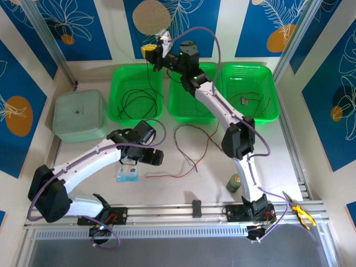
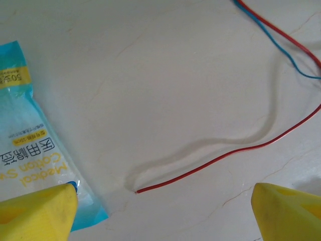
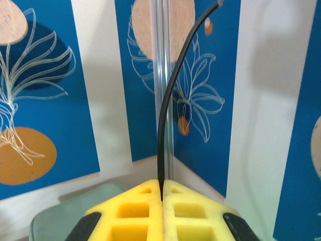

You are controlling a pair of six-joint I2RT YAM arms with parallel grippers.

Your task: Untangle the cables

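Cables [image 1: 186, 156] lie mid-frame on the bench [image 1: 214, 181], thin, light and floppy. Your left tool [image 2: 163, 203] is spread wide above the loose end of the red cable [image 2: 215, 159]; pinch there. Your right tool [image 3: 163, 193] squeezes a black cable [image 3: 161, 130].

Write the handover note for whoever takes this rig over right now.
Left gripper: open, low over the table, fingers either side of the red cable's free end; holding nothing.
Right gripper: shut on a black cable, raised above the left basket, where black loops lie.
Done: a thin cable lies in the right basket.
Left: the red and blue cable lie together on the table; separate them.
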